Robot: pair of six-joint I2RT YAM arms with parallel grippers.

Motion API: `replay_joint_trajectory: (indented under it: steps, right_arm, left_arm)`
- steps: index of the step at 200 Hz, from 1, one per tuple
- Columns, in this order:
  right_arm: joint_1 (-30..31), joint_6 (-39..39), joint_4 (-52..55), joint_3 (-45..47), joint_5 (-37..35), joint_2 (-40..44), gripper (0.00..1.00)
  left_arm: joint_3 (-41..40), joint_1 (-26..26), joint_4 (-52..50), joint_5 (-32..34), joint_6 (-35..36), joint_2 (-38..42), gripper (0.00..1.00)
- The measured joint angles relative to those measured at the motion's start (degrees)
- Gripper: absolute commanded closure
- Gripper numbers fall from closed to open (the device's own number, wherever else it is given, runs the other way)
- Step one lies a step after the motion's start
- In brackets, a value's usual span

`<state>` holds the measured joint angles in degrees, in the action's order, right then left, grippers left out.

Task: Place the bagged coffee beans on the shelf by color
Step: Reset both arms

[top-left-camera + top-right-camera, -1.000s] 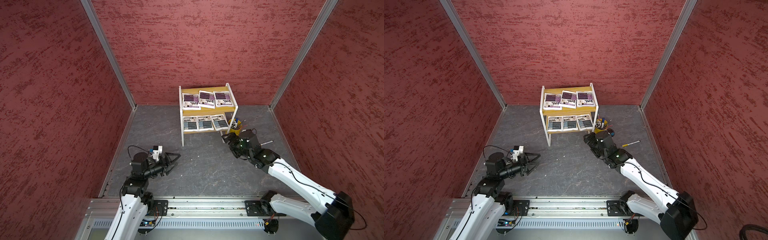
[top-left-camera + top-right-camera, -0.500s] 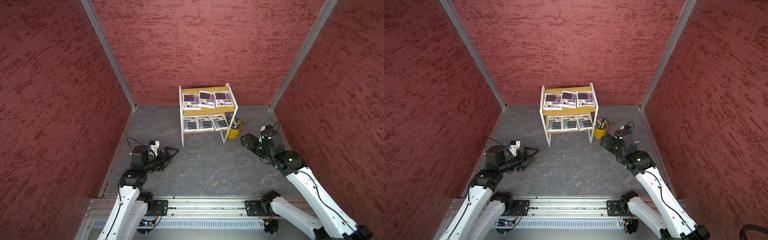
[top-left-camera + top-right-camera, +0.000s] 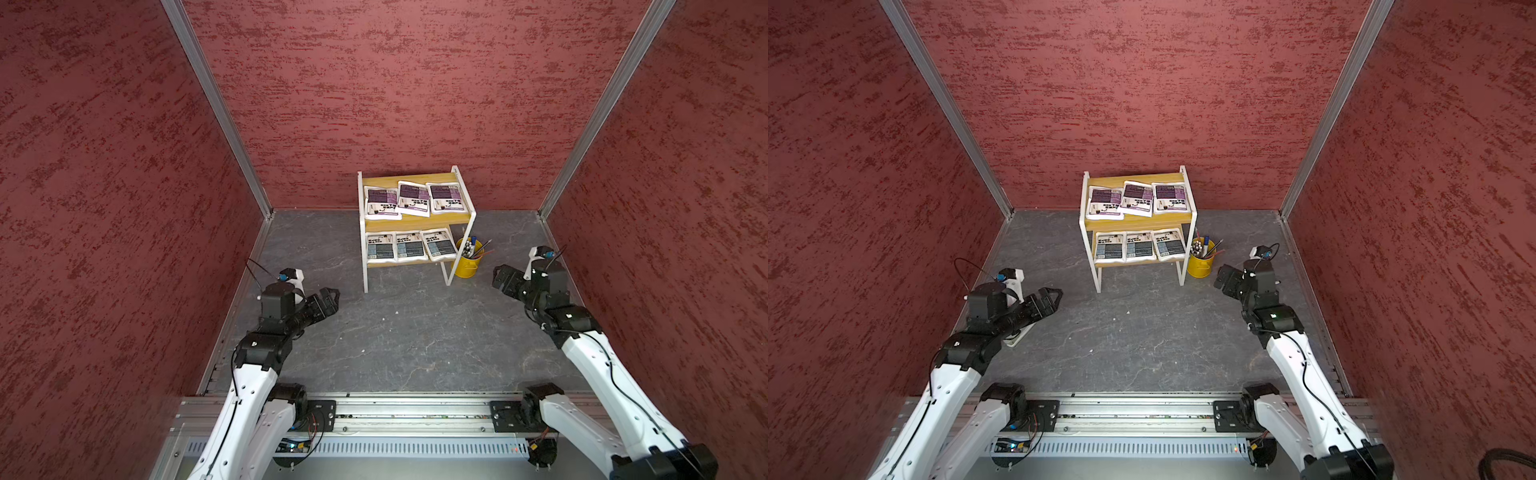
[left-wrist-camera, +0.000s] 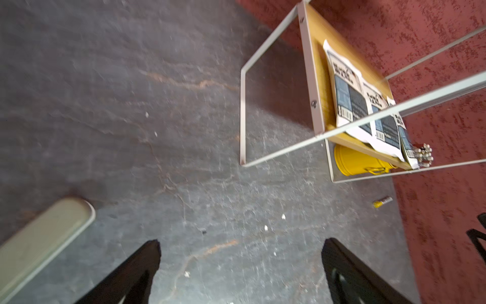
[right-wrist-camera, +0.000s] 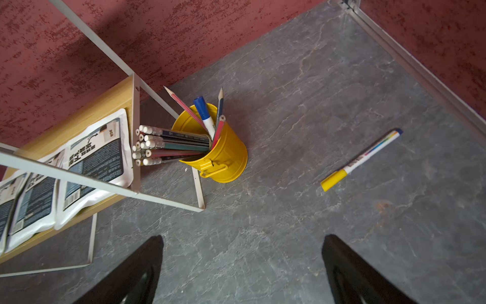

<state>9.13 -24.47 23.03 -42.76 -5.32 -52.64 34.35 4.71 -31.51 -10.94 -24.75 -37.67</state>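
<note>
Left gripper (image 4: 240, 251): jaws spread wide, empty, touching nothing, over bare floor (image 3: 407, 332). Right gripper (image 5: 243, 244): likewise wide apart and empty, near the yellow pen cup (image 5: 226, 158). The bagged coffee beans (image 3: 1138, 198) all lie flat on the shelf (image 3: 415, 225): three purple pouches (image 3: 413, 198) on the upper board, three grey-blue pouches (image 3: 409, 247) side by side on the lower. Pouches are soft white rectangles. The boards are yellowish wood on a thin white frame. The floor is grey and slate-veined, the walls (image 3: 395, 104) rough red. A marker (image 5: 360, 159) lies loose, apart from the cup. Open floor separates both arms from the shelf front.
</note>
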Motion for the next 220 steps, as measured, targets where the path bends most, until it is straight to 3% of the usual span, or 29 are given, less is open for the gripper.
replay_joint_trajectory:
  steps: [57,97,147,220]
  right_arm:
    - [-1.4,11.7,-22.2,11.8,-0.5,-3.1,0.02]
    - [-3.7,17.6,-34.0,12.9,-0.2,-11.7,0.02]
    - [-6.1,21.0,-44.4,13.7,1.6,-20.3,0.02]
    - [-7.1,22.6,-55.8,17.7,3.1,-24.8,0.02]
  left_arm:
    - [-7.5,0.0,15.2,5.9,6.7,-3.3,0.00]
    - [-9.2,-0.2,24.9,9.2,10.7,-6.7,0.00]
    - [-11.5,-1.7,35.4,11.1,13.1,-11.7,0.00]
    - [-12.5,-3.8,45.0,11.3,15.3,-18.1,0.00]
